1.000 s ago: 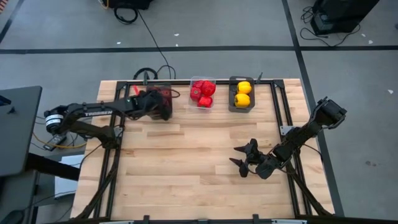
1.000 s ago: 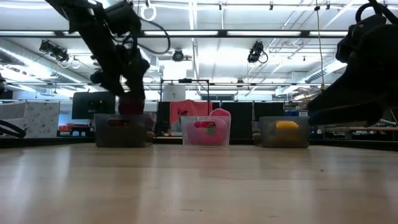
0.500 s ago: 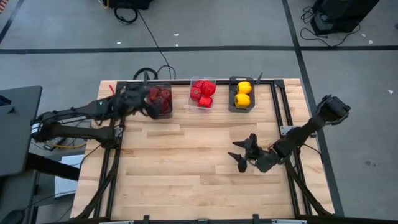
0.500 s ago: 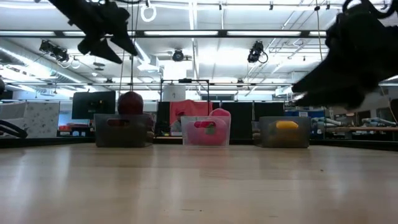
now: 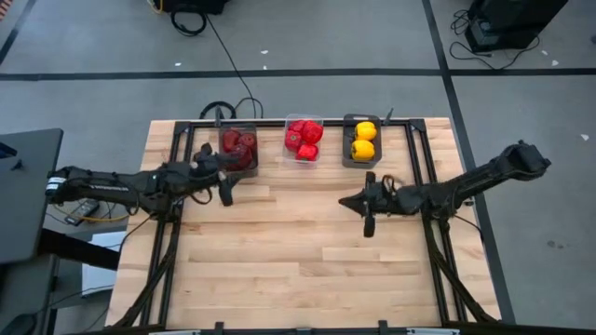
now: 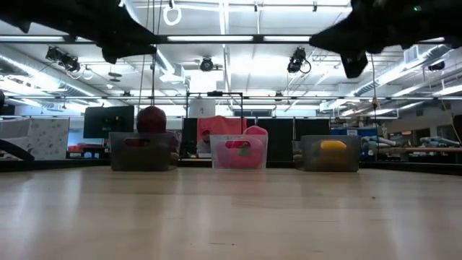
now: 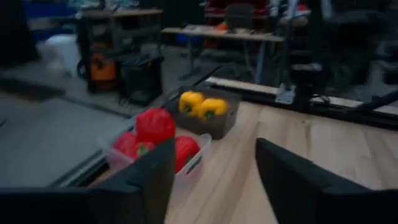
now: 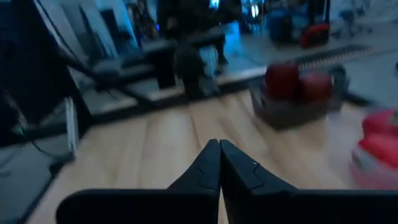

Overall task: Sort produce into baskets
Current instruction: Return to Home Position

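Three baskets stand in a row at the table's far edge. A dark grey one [image 5: 239, 147] holds maroon fruits, a clear one [image 5: 304, 139] red peppers [image 7: 155, 126], and another dark grey one [image 5: 361, 140] yellow peppers [image 7: 202, 105]. One maroon fruit [image 6: 151, 120] sits heaped above its basket's rim. My left gripper [image 5: 225, 193] hangs open and empty just near of the maroon basket. My right gripper [image 5: 365, 212] is shut on nothing, above the table near of the yellow basket.
The bare wooden tabletop [image 5: 279, 261] stretches near of the baskets. A dark metal frame [image 5: 414, 163] runs along the table's edges. Both arms reach level over the table from its left and right sides, high in the low view.
My left gripper has risen off the maroon basket and drawn back toward the near-left, leaving a maroon fruit on top of the heap. My right gripper has risen, swung from the near right toward the table's middle and far edge, and shut.
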`<action>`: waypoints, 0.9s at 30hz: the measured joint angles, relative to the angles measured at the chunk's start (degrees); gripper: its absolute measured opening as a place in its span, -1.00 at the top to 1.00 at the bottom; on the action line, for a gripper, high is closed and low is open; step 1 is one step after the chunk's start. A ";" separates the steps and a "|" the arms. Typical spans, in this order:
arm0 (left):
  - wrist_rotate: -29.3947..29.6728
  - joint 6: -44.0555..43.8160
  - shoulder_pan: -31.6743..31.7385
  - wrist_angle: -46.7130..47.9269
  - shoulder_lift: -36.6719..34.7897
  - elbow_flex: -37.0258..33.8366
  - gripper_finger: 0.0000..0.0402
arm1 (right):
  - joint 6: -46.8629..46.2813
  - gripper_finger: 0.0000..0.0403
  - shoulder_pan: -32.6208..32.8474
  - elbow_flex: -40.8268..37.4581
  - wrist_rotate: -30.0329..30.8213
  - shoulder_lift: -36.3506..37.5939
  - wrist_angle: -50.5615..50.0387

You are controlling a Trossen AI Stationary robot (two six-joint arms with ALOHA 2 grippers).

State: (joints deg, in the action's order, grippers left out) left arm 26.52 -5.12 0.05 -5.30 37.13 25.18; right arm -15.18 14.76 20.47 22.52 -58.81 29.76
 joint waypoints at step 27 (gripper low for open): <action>-13.55 4.73 7.14 2.98 -24.92 -14.22 0.94 | 3.52 0.99 -24.89 -13.53 -18.28 12.14 13.29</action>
State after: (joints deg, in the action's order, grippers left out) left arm 12.97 -0.39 7.19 -2.32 12.21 10.96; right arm -11.66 -10.13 6.94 4.24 -46.67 43.05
